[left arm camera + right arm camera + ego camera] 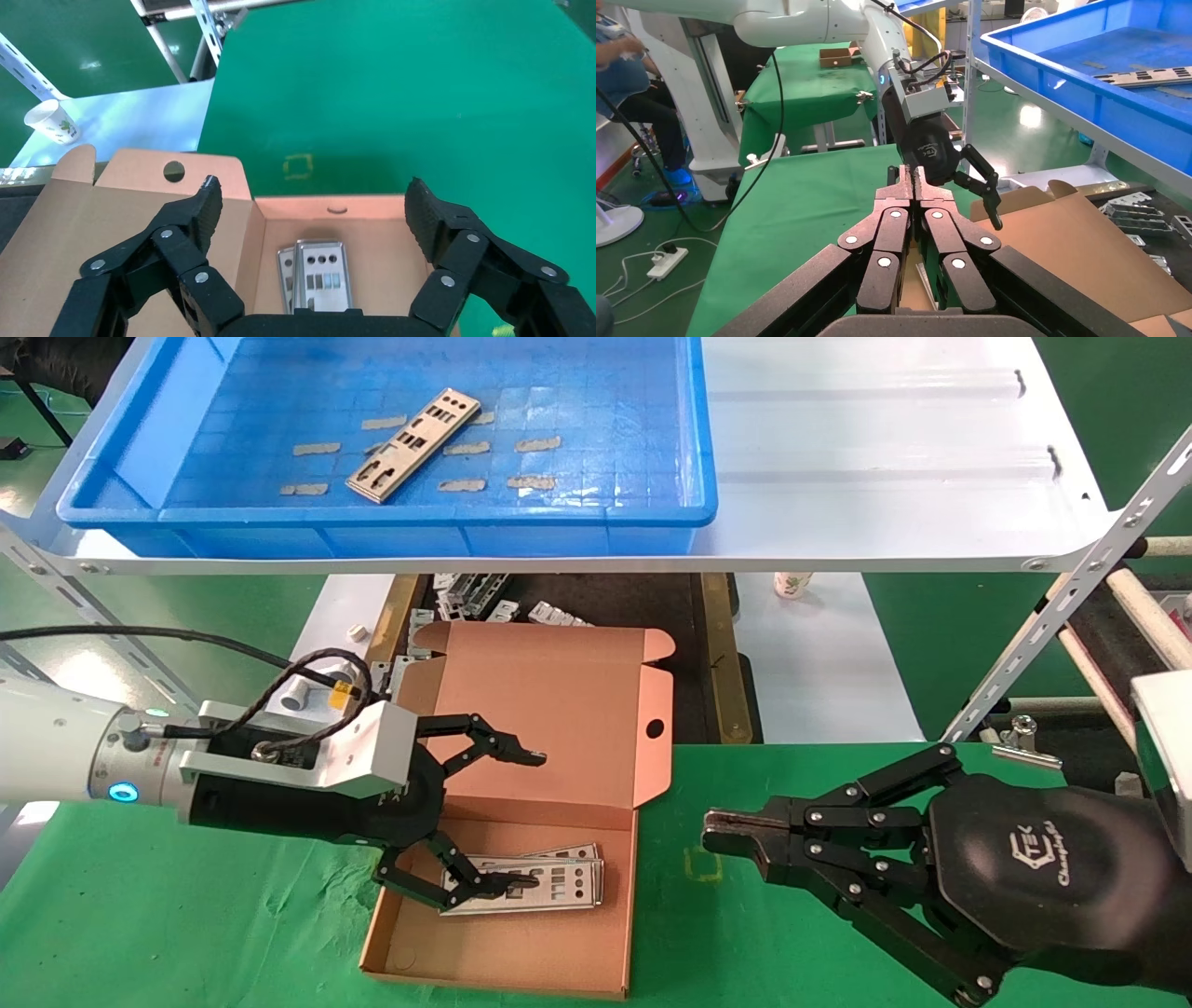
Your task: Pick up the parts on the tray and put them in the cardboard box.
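Parts (535, 880) already lie stacked in the cardboard box (521, 947) under my wide-open, empty left end effector (507, 817), one plate (414, 443) remains in the tray (652, 514), and my right end effector (722, 829) idles closed on nothing.

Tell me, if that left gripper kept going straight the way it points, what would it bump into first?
Probably the green table just past the cardboard box: the left wrist view shows the open left gripper aimed beyond the stacked parts, though depth is uncertain.
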Robot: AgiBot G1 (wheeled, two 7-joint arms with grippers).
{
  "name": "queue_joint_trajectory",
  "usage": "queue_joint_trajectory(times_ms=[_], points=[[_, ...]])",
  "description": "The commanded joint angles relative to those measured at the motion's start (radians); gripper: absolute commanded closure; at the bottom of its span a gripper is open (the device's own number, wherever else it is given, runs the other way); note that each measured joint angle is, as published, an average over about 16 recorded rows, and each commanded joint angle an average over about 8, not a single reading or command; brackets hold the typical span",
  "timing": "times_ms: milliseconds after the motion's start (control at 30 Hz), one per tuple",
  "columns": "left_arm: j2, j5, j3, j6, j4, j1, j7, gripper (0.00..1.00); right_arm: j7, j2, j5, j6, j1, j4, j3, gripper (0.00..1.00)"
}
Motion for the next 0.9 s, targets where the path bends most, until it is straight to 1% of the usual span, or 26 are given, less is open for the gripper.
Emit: queue_joint_trajectory(times_ms=[33,900], points=[[-0.008,-0.009,-0.015,-0.001,-0.018,0.013,-0.015,0.00,0.000,0.000,0.000,0.000,0.000,0.000,0.000,0.00],[-0.178,-0.187,-0.259,-0.042,-0.408,0.255,-0.293,0.00,0.000,0.000,0.000,0.000,0.000,0.000,0.000,0.00]])
